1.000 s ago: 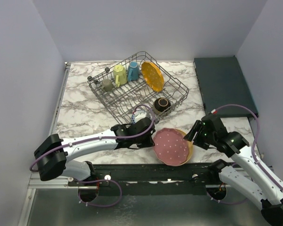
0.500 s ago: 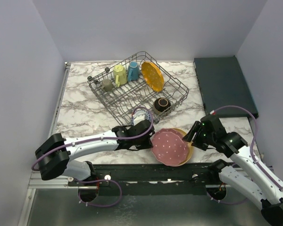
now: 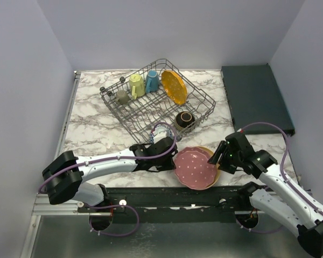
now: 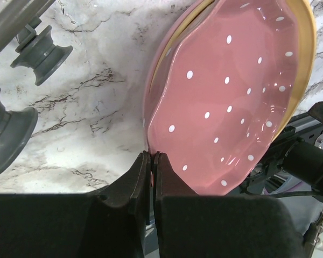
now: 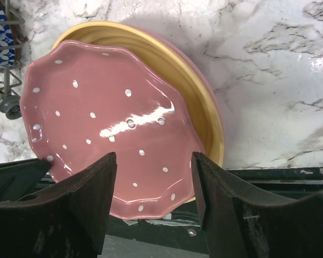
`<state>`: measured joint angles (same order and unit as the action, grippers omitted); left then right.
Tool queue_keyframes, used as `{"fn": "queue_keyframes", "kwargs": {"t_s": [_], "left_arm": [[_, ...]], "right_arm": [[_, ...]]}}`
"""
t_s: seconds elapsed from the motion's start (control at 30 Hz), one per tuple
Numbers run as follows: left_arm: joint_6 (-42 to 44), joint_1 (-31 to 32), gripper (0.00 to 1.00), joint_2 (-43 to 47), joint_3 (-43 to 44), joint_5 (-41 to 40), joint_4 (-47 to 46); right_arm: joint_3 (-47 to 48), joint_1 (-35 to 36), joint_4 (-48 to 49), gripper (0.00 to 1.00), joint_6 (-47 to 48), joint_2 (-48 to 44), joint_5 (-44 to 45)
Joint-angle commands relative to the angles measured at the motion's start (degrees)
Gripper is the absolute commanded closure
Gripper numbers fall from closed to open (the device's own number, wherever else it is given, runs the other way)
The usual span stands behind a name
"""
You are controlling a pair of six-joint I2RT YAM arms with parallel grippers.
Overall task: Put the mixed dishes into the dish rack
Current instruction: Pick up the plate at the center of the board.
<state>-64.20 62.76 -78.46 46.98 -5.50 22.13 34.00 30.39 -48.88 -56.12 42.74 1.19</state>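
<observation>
Pink plate gripped at the left edge, loaded rack beyond.

The left gripper [image 4: 152,156] is pinched together on the left rim of the pink plate [image 4: 226,97], a grip only the left wrist view shows. The pink plate lies tilted on a yellow plate [image 5: 196,86] on the marble table [image 3: 91,123]. The right gripper [image 5: 153,157] hangs above both plates, its fingers well apart and holding nothing. Farther back, the dish rack [image 3: 141,110] has a blue-white bowl [image 3: 160,128] and a dark brown bowl [image 3: 184,119] on its near side. At the far side it holds a grey cup [image 3: 122,97], a yellow-green mug [image 3: 136,85], a blue mug [image 3: 152,80] and an orange plate [image 3: 174,87] on edge. These far items appear only in the overhead view.
</observation>
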Motion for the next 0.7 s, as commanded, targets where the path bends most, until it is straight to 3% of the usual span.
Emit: {"fn": "queue_keyframes", "kwargs": {"t_s": [0.0, 0.67], "left_arm": [[0.3, 0.5, 0.96, -0.4, -2.4, 0.4, 1.9], [0.2, 0.5, 0.98, 3.0, -7.1, -0.3, 0.8]], "right_arm": [[-0.2, 0.2, 1.6, 0.37, -0.6, 1.2, 1.2], [-1.1, 0.2, 4.0, 0.38, -1.2, 6.2, 3.1]]}}
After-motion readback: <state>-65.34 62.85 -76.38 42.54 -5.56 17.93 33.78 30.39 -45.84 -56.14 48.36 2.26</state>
